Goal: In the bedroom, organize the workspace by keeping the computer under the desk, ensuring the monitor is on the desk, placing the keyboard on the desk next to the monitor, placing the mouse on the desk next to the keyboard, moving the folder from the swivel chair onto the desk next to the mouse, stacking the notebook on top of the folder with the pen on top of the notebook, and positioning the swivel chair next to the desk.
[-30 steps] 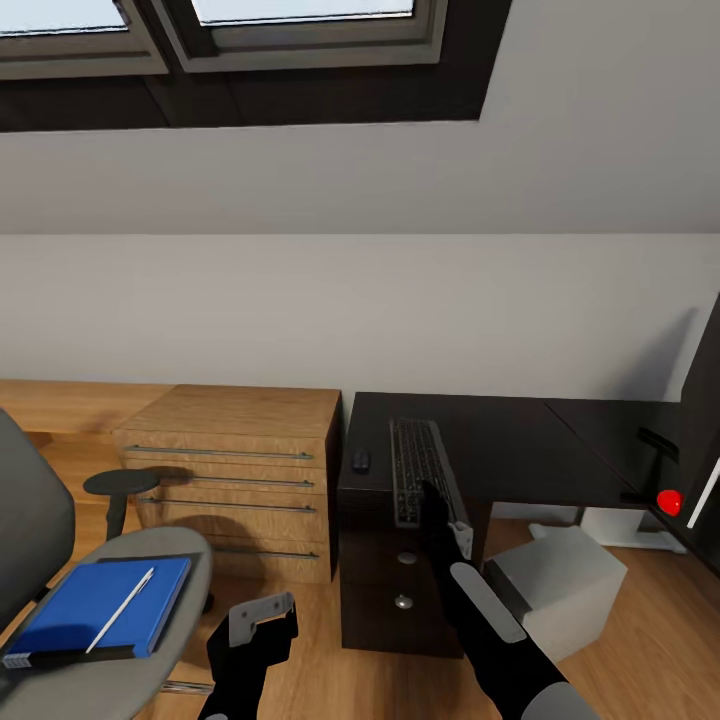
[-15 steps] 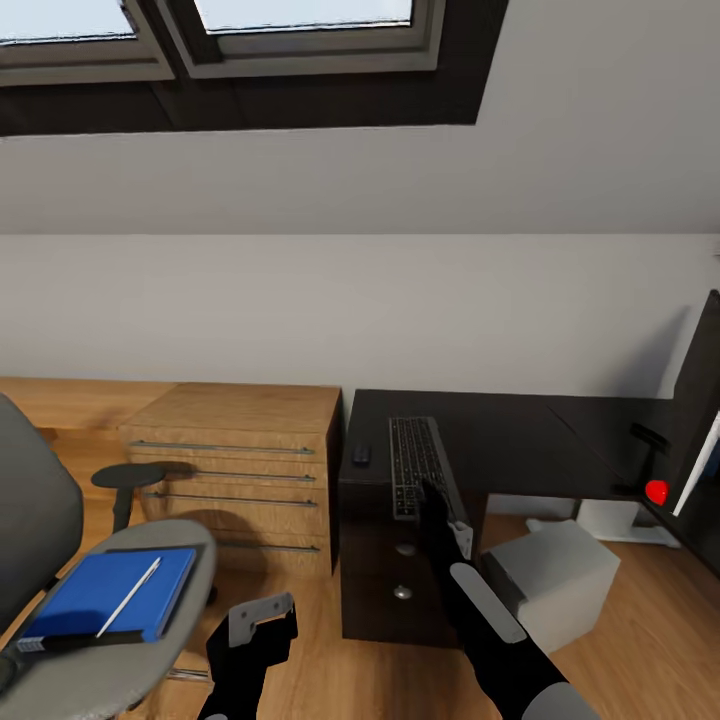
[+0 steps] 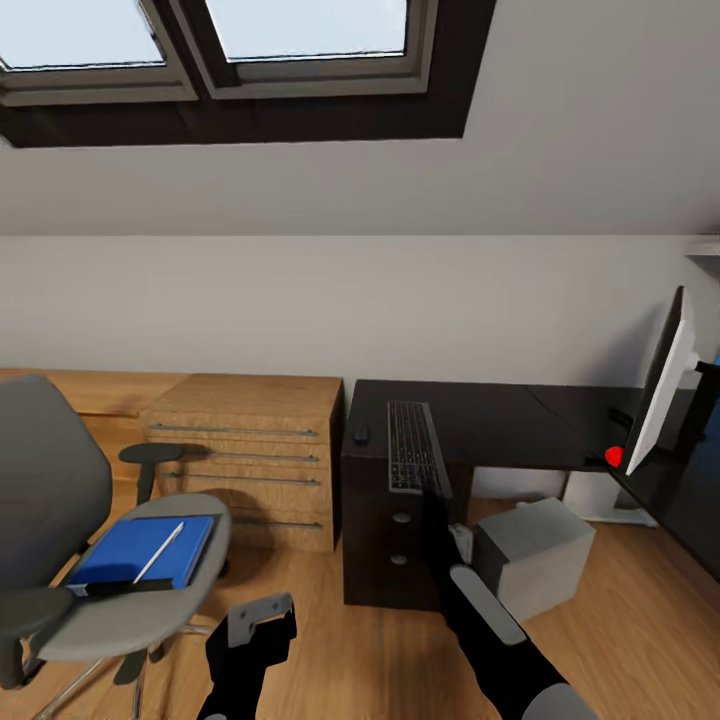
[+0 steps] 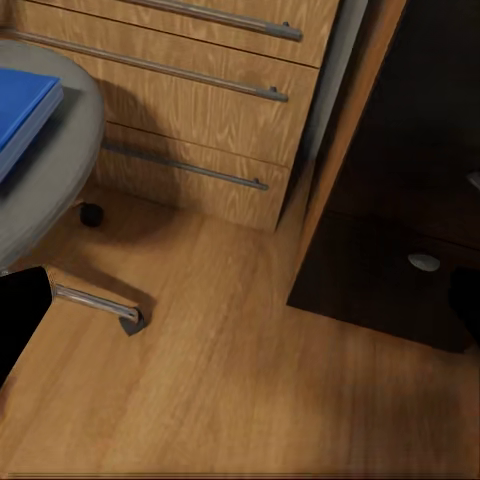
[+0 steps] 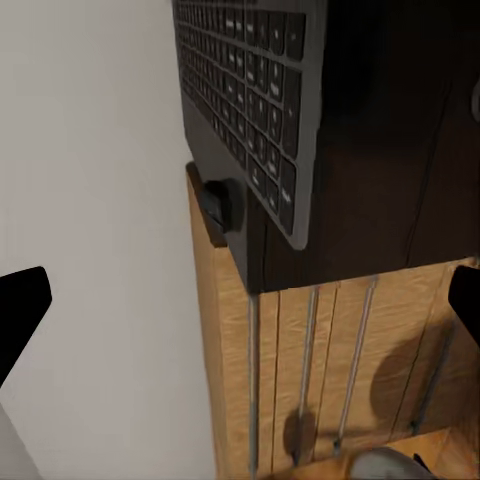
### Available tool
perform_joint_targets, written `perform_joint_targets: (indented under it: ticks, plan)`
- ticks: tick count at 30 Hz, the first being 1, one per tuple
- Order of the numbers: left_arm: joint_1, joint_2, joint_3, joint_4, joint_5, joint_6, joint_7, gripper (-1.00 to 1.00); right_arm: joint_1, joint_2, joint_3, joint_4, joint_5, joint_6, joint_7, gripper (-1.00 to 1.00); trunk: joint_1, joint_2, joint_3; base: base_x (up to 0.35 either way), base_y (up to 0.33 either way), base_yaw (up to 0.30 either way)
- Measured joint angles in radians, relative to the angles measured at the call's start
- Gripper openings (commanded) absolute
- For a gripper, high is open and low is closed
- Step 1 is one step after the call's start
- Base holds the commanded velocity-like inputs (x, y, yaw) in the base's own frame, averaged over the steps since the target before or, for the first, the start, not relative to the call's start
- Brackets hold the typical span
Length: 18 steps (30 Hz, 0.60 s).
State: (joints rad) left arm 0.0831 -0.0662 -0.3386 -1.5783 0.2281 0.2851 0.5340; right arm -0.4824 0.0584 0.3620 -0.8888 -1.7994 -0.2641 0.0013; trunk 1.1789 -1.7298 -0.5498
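Note:
On the dark desk (image 3: 500,425) the black keyboard (image 3: 411,458) lies lengthwise near its left end, with the small black mouse (image 3: 361,436) to its left. The monitor (image 3: 664,385) stands at the desk's far right, seen edge-on. A grey computer box (image 3: 535,553) sits on the floor under the desk. The grey swivel chair (image 3: 130,610) at the left carries a blue folder (image 3: 145,550) with a white pen (image 3: 160,551) on top and a black flat item (image 3: 110,588) at its front edge. My right gripper (image 3: 440,512) hangs open just short of the keyboard's near end. My left gripper (image 3: 256,628) is open and low over the floor.
A wooden drawer unit (image 3: 250,445) stands against the desk's left side, between chair and desk. The desk's dark drawer pedestal (image 4: 400,260) and the chair's base leg (image 4: 100,305) show above wooden flooring. A red object (image 3: 614,457) sits by the monitor's foot. Roof windows (image 3: 300,40) are overhead.
The whole picture has shifted: the camera has pulled straight back, bringing more of the monitor and chair into view. Both arms hold the same pose; the keyboard and mouse stay on the desk.

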Motion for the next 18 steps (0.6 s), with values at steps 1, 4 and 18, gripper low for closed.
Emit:
perform_joint_targets:
  ticks: [1,4,18]
  plan:
    - [0.000,0.000,0.000,0.000,0.000,0.000,0.000,1.00,0.000,0.000,0.000,0.004,0.000,0.000,0.000,1.00,0.000,0.000,0.000,-0.094,0.000,0.000]
    - [0.000,0.000,0.000,0.000,-0.001,-0.001,0.000,1.00,0.000,0.002,0.002,0.017,0.000,-0.001,0.001,1.00,0.000,0.000,0.000,-0.046,0.000,0.000]
    - [0.000,-0.003,-0.004,0.049,-0.002,-0.004,0.003,1.00,0.000,-0.001,0.068,0.527,0.327,-0.012,0.015,1.00,-0.027,0.049,0.022,-0.004,0.000,0.000]
